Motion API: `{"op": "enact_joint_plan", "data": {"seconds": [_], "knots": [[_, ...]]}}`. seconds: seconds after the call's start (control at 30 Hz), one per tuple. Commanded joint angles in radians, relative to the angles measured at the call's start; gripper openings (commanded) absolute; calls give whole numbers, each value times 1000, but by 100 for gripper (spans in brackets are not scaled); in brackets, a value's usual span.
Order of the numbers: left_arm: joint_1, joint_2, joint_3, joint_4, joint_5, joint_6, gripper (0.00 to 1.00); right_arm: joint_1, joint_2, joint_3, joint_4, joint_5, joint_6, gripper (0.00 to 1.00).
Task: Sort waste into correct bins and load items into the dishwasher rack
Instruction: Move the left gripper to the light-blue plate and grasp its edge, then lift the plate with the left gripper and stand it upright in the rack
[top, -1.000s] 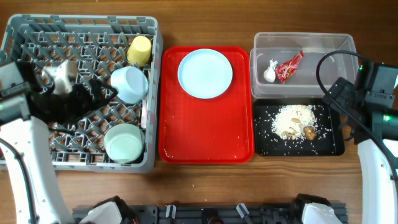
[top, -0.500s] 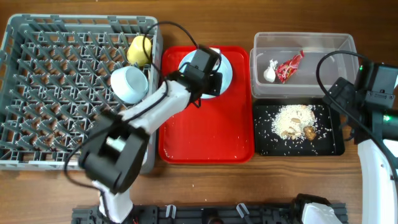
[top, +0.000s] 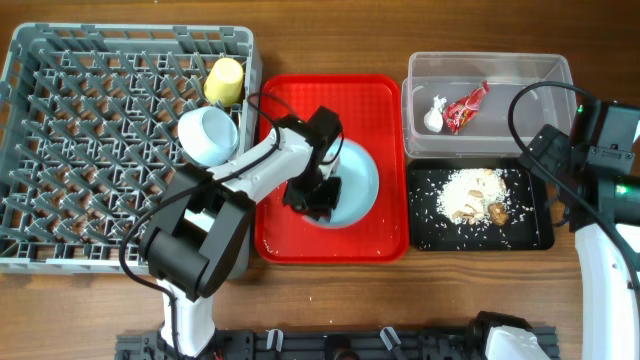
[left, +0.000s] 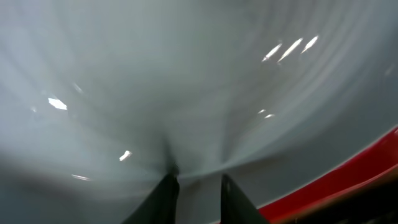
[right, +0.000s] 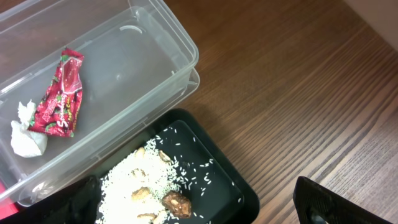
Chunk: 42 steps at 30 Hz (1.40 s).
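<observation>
Wooden worktop (top: 320, 40) carries a grey rack (top: 90, 150) on the left, a red tray (top: 300, 240) in the middle, and a clear tub (top: 540, 70) just beside a black tray (top: 530, 235) on the right. Left hand (top: 312, 196) is down on the blue plate (top: 358, 180), which lies near the middle of the red tray. Its fingers (left: 163, 196) show narrowly apart against the plate's surface in the wrist view, and I cannot tell whether they pinch it. Right hand (right: 196, 186) hangs over the right end of the tub and black tray, fingers spread wide, holding nothing. Wrapper (top: 466, 106) and tissue (top: 433, 117) lie in the tub; rice scraps (top: 472, 195) lie in the black tray. A yellow cup (top: 224, 80) and a pale cup (top: 208, 135) rest in the rack's right side.
</observation>
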<state>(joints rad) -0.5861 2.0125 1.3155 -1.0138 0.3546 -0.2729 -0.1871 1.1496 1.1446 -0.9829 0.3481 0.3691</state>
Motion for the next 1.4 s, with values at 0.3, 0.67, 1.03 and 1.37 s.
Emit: {"op": "enact_joint_plan", "data": {"seconds": [0.3,0.67,1.03,1.37], "knots": [[76,-118,96,-38,-290,-61,49,-1,-8,9,2,8,-2,100],[150,-118,-57,169,-289,-61,40,-1,-8,9,3,8,-2,100],[150,-118,-163,320,-248,-61,4,-1,-8,9,3,8,-2,100],[222,-434,132,64,-336,117,4,-1,-8,9,3,8,-2,100]]}}
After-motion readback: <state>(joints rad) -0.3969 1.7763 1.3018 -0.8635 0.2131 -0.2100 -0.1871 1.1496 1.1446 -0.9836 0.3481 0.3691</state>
